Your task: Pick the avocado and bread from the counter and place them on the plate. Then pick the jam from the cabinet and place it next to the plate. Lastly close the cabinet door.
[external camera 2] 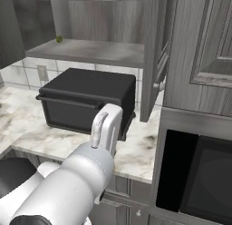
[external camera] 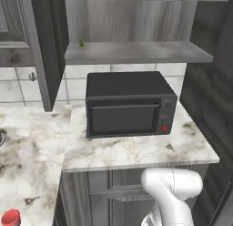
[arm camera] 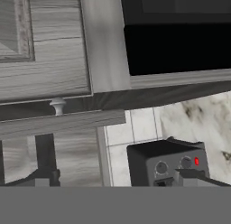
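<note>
Red-lidded, the jam [external camera: 11, 217] is seen standing on the marble desk [external camera: 136, 150] at the lower left of the left base view, well apart from the black microwave [external camera: 129, 104]. The plate, avocado and bread cannot be located from these pictures, so the earlier steps cannot be checked; the jar being out on the desk suggests that the closing of the door is what remains.

Both doors of the cabinet [external camera: 136, 52] are seen swung open. The cabinet door [external camera 2: 152, 61] on the right stands edge-on beside the microwave, and its knob [arm camera: 57, 105] is seen in the hand view close ahead of the gripper [arm camera: 113, 180]. The jaws are spread wide and nothing is held between them.

Several faults are judged possible. The door's thin edge may be missed by the open jaws, or the knob may be struck so that the door is knocked instead of guided. If the push is made too low, the microwave top may be hit by the arm. A small green thing [external camera: 81, 43] on the shelf cannot be identified.
</note>
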You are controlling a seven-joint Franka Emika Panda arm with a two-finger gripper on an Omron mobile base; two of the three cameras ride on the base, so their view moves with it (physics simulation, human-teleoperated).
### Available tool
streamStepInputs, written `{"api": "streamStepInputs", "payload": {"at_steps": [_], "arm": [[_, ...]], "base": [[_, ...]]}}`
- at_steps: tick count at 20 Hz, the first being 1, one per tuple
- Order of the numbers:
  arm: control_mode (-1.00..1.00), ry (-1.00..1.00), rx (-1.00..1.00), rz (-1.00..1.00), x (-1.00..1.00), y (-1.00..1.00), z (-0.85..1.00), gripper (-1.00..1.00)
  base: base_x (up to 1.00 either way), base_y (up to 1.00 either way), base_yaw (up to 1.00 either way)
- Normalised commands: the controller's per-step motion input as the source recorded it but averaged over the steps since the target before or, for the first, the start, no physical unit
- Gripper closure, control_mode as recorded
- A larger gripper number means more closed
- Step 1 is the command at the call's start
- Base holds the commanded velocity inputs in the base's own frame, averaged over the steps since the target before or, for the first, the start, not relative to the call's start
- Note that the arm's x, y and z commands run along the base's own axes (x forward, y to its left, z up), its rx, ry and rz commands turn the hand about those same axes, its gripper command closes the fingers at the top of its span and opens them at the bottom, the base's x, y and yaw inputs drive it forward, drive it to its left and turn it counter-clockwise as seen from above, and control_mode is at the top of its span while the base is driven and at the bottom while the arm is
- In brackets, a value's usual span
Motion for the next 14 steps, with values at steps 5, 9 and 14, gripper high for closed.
{"api": "streamStepInputs", "payload": {"at_steps": [5, 9, 14], "arm": [[-1.0, 0.03, 0.0, 0.0, 0.12, -0.02, 0.0, -1.0], [-1.0, 0.02, 0.0, 0.0, 0.1, -0.07, 0.0, -1.0], [-1.0, 0.02, 0.0, 0.0, 0.06, -0.15, 0.0, -1.0]], "base": [[0.0, 0.0, 0.0], [0.0, 0.0, 0.0], [0.0, 0.0, 0.0]]}}
